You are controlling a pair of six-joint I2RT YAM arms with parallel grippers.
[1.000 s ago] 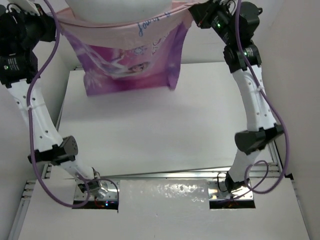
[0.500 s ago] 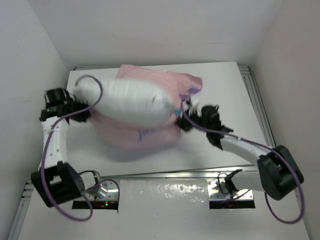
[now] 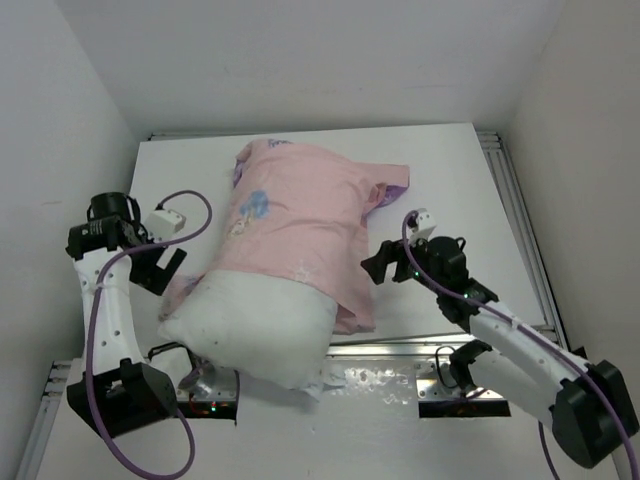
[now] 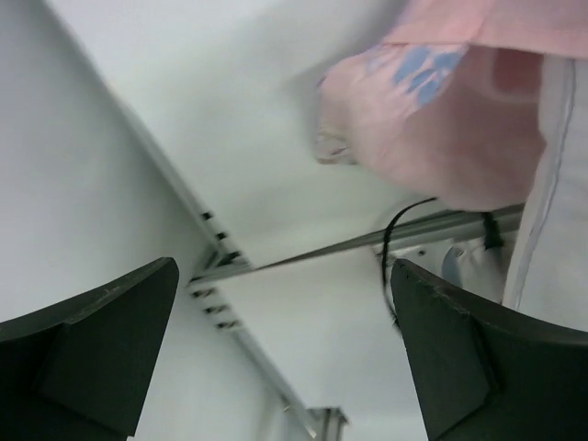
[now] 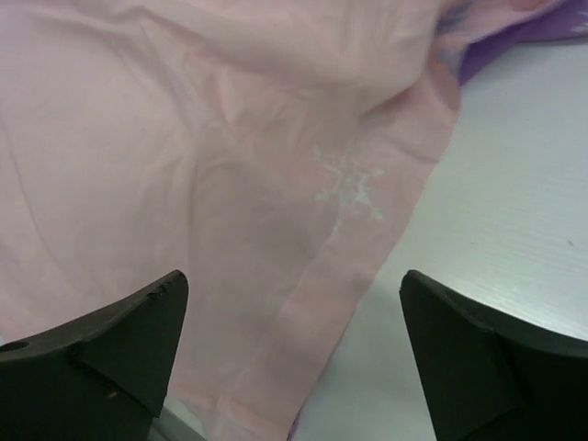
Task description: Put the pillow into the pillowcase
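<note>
1. White walls round a white table. Half a sec ago both arms clamped the bundle; now it's let go and lies from table centre to the near edge.
2. The pillow is mostly inside the pillowcase, pink side out. Its bare end overhangs the near edge, so prob. not fully covered.
3. L gripper: jaws wide, released, empty, just beside pillow's left end.
4. R gripper: jaws apart, empty, just off pillowcase's right side.
</note>
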